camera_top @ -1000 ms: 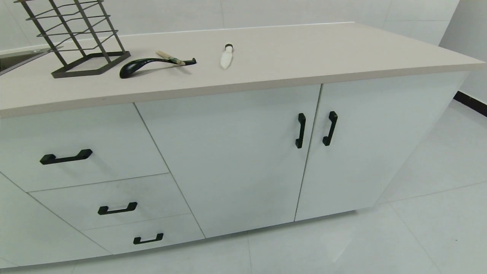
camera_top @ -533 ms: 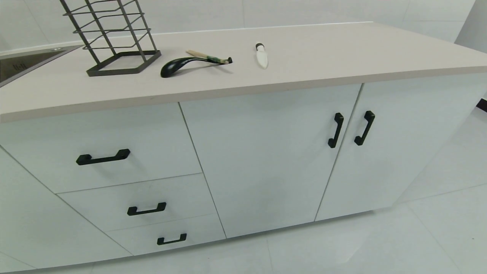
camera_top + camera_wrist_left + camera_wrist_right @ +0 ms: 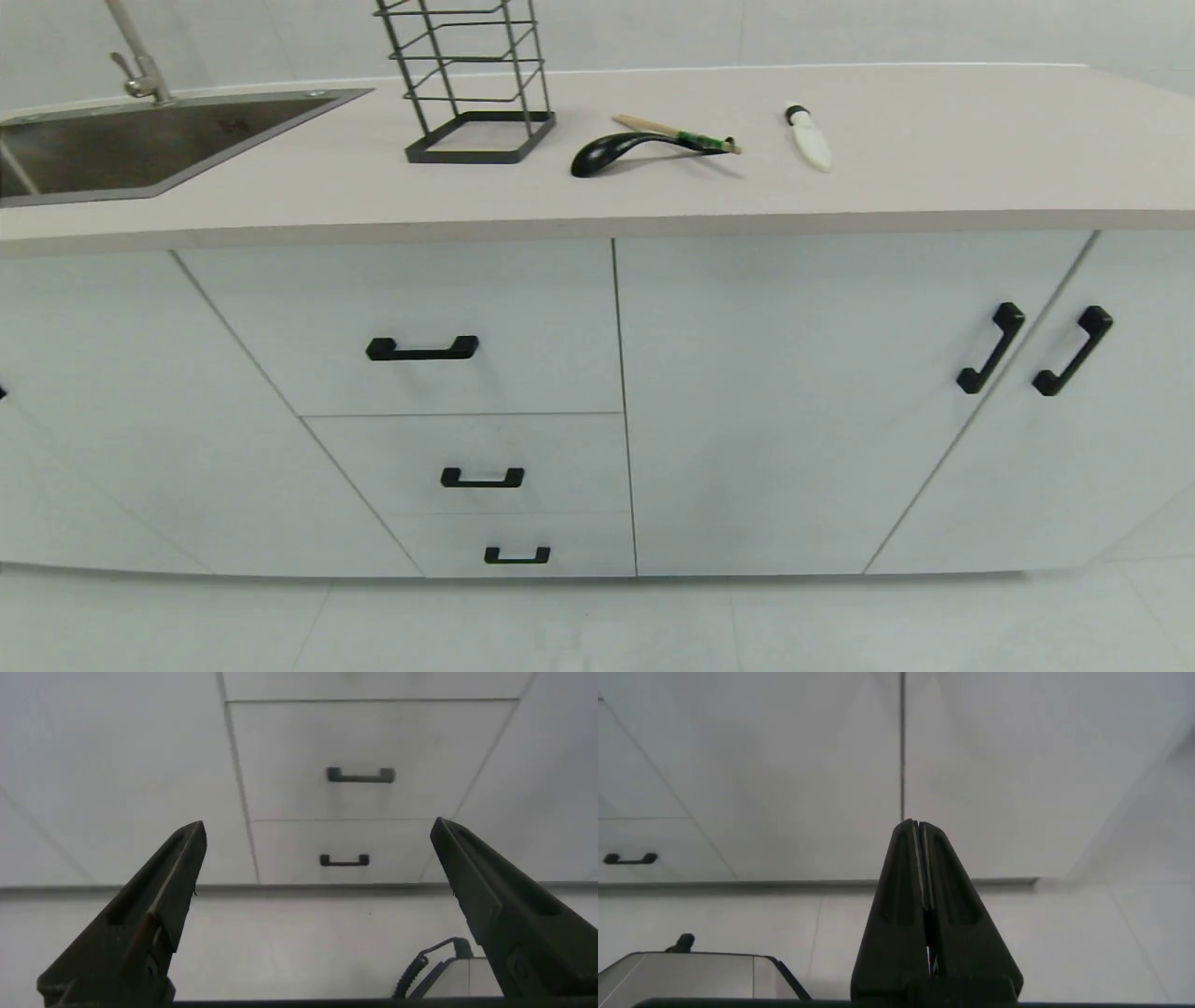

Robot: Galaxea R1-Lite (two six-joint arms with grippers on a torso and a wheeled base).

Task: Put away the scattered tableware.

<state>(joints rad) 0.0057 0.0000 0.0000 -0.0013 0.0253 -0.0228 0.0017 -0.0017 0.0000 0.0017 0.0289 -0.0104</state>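
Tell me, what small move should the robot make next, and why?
Probably lift the left gripper, which is open and low before the drawers, up toward the black spoon. The spoon, chopsticks and white knife lie loose on the counter beside the wire rack, and nothing is held.

Wire rack, black spoon, wooden stick and white knife are being carried by the counter, sink alongside.
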